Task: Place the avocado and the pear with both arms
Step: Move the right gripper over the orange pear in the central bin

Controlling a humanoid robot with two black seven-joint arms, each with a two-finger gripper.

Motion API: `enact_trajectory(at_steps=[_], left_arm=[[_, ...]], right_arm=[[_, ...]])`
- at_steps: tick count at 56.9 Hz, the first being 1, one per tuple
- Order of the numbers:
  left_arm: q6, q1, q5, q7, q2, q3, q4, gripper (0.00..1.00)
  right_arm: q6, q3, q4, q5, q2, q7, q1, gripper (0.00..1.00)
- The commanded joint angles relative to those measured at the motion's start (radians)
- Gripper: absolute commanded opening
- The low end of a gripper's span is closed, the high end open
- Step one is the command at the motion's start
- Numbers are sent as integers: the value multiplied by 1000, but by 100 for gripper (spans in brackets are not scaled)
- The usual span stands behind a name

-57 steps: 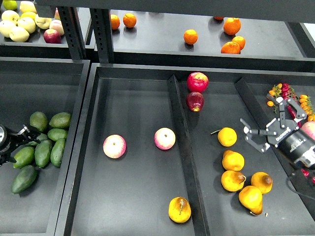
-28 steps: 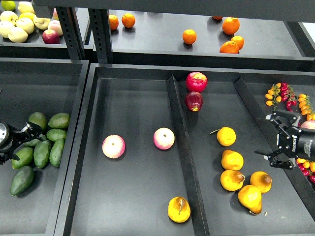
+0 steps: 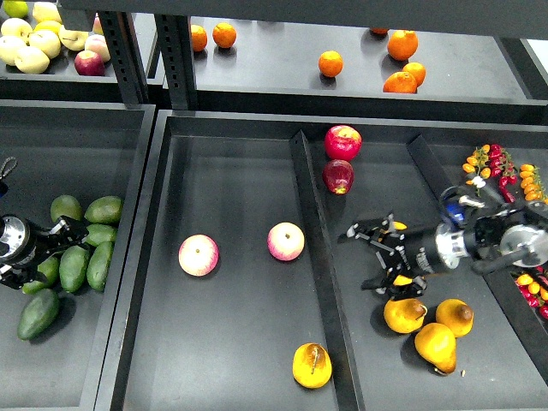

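Several avocados lie in a pile in the left tray; the darkest avocado [image 3: 38, 312] lies at the pile's front end. My left gripper [image 3: 58, 247] comes in from the left edge and hovers open over the pile's left side, holding nothing. Several yellow pears lie in the right compartment: three [image 3: 404, 315] [image 3: 437, 345] show fully, and two more peek out from behind my right gripper. One pear [image 3: 312, 366] lies alone at the front of the middle compartment. My right gripper [image 3: 365, 258] reaches left over the pears, open and empty.
Two pink apples [image 3: 199, 255] [image 3: 286, 241] lie in the middle compartment and two red apples [image 3: 342, 142] at the back of the right one. A raised divider [image 3: 312, 248] separates the compartments. Cherry tomatoes [image 3: 501, 167] lie far right. Oranges [image 3: 330, 63] sit on the back shelf.
My right arm has swung from the right edge leftward over the pears, its gripper still open. My left gripper has shifted slightly right over the avocados. No fruit has moved.
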Motion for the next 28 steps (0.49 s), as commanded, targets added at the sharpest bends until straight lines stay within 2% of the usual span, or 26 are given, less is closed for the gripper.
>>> enact_trajectory(at_steps=[1, 12, 28], left_arm=[[0, 4, 0, 0, -13, -22, -1, 100], [0, 1, 0, 0, -38, -33, -7, 99], [0, 4, 0, 0, -53, -35, -7, 99]], right_arm=[[0, -23, -68, -102, 89, 0, -7, 100], [0, -74, -106, -145, 160, 0, -7, 100], [0, -147, -105, -148, 190, 0, -13, 100]])
